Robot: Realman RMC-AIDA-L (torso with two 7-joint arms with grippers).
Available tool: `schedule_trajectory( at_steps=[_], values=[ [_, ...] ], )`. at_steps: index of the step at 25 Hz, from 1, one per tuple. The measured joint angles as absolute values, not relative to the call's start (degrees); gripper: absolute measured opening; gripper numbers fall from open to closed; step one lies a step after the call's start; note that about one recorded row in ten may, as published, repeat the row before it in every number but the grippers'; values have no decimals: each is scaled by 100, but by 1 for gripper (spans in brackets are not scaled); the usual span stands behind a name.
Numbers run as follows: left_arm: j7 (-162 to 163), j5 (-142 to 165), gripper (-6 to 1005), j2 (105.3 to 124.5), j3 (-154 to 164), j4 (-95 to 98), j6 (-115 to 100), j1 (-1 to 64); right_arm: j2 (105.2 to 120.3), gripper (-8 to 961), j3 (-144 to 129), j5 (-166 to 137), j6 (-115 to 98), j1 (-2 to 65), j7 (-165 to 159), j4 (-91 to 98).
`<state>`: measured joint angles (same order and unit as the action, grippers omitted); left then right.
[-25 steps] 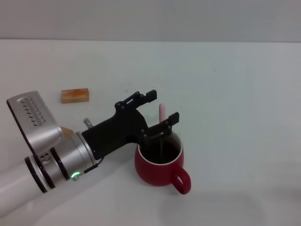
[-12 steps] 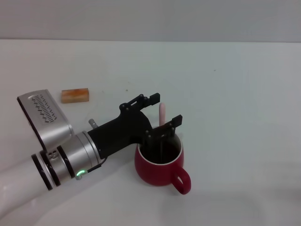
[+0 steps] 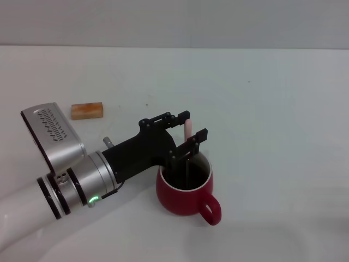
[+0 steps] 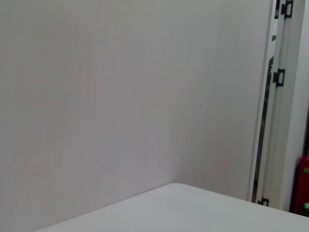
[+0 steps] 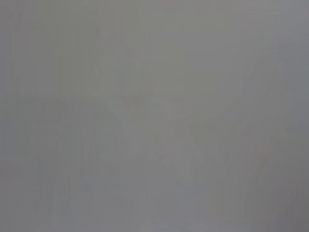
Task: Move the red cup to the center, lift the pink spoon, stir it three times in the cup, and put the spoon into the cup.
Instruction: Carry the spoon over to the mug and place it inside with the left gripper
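Red cup (image 3: 185,188): set upright on the white desk (image 3: 272,109), near the middle of the head view, its loop handle turned toward the robot and slightly to the right. The dark inside is open to view, so the cup appears already placed for stirring.

Pink spoon (image 3: 188,130): standing nearly upright, the pale pink handle end rising above the gripper and the thin grey neck running down into the cup. The bowl is lost in the dark inside — whether it touches the bottom cannot be told.

Left gripper (image 3: 189,131): reached in from the left, just over the cup's far rim, with its black fingers (image 3: 182,116) still open and closing around the spoon handle. The high grasp seems chosen so the bowl can circle inside the cup while the gripper stays clear of the rim.

Right gripper: not seen in any view; its wrist camera gives only a blank grey field.

Wooden block (image 3: 86,110): lying on the desk well to the left of the cup, apart from the work.

Step in hand: judged as grasping the spoon — the spoon is not yet held by the gripper.
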<state>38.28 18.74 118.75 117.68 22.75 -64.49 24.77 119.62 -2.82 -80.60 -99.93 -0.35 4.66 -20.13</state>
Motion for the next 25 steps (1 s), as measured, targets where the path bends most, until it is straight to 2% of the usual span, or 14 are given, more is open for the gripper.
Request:
schedule_trajectory(
  at_steps=[4, 15, 18, 23, 25],
  values=[
    [3830, 1886, 534, 11874, 11768, 2286, -6413, 2483, 11962, 328, -289, -8059, -9998, -21, 466, -2012],
    [3774, 1899, 536, 11859, 11786, 2300, -6383, 2495, 11962, 327, -290, -8059, -10010, -27, 466, -2013],
    [3670, 1869, 453, 11860, 11764, 2313, -6386, 2457, 11962, 327, -290, -8059, -10011, -32, 466, -2010],
    [3568, 1845, 221, 11871, 11751, 2361, -6363, 2414, 11962, 328, -290, -8059, -10011, -35, 466, -2003],
    [3568, 1845, 207, 11871, 11750, 2361, -6364, 2411, 11962, 327, -290, -8059, -10010, -35, 466, -2003]
  ],
)
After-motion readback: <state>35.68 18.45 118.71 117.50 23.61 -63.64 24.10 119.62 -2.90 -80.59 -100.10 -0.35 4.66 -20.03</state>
